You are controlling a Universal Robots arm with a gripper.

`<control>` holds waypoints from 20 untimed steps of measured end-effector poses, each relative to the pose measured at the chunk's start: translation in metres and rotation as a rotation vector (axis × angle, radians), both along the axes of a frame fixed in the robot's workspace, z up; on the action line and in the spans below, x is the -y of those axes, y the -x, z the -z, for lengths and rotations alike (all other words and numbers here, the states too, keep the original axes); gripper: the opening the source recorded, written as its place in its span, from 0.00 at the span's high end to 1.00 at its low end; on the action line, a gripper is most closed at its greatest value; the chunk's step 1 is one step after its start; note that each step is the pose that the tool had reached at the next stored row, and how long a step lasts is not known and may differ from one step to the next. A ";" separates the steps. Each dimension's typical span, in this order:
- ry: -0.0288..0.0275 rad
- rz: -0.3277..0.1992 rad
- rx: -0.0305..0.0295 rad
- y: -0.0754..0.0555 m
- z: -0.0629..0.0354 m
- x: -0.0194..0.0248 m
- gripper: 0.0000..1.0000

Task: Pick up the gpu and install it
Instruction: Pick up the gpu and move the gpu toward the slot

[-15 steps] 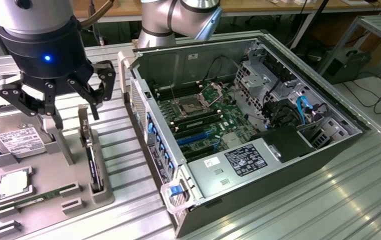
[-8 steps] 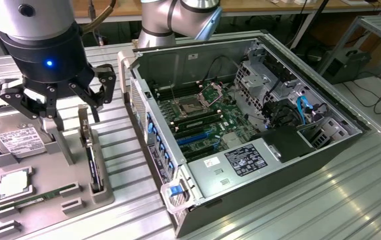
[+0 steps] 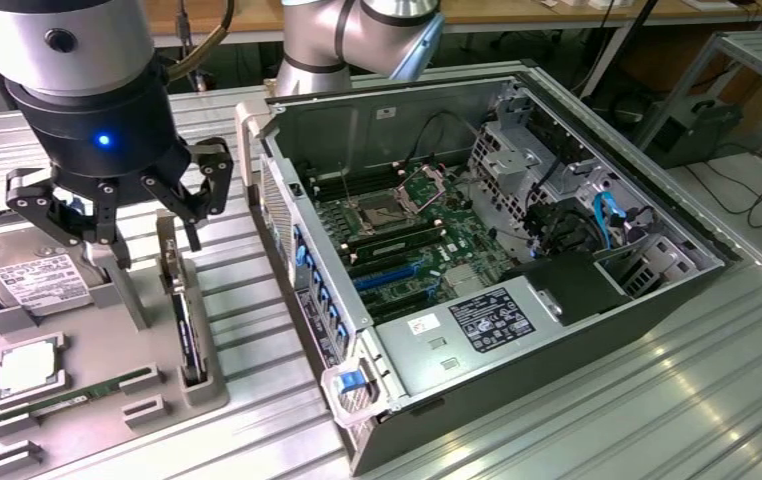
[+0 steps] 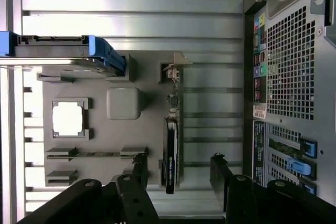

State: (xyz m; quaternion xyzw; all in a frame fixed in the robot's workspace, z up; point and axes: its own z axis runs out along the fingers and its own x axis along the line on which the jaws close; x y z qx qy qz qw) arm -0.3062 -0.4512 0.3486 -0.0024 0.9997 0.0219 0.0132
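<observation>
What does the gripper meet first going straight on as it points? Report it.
The gpu, standing on edge in the grey holder, lies in line with the open gripper. The fingers probably straddle the card, so either the card's top edge or the holder is met first; depth is unclear.

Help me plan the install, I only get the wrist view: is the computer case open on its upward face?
Observer: Yes. The computer case lies with its side panel off, motherboard exposed.
Operator: Any free slot for the gpu?
Observer: Blue slots on it look empty.
Operator: Where's the pincer?
Observer: The pincer hangs open above the holder tray, over the gpu standing on edge.
</observation>
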 end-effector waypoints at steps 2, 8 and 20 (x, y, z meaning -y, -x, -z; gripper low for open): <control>0.0000 -0.001 0.0000 0.000 0.0021 0.0004 0.40; 0.0000 -0.004 0.0000 0.000 0.0083 0.0015 0.40; 0.0000 -0.006 0.0000 0.000 0.0199 0.0039 0.40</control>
